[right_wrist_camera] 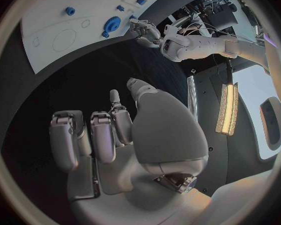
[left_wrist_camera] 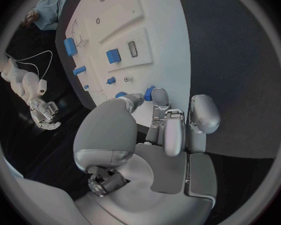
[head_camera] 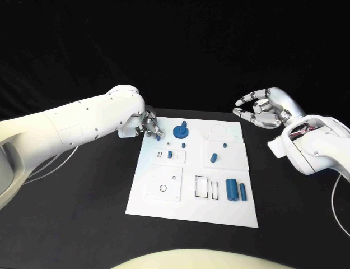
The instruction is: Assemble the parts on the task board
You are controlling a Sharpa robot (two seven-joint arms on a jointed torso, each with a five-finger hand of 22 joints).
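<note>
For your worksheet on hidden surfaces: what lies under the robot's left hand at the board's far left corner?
Under the left hand lies the task board's corner, with a round blue part just beside the fingers. The board surface directly beneath the palm is covered.

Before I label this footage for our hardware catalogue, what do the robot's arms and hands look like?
Both arms have smooth, rounded white shells with small dark screw dots. The left hand and right hand are silver metal, with segmented fingers and a broad, rounded thumb cover. A thin pale cable trails beside the right arm, another by the left arm.
</note>
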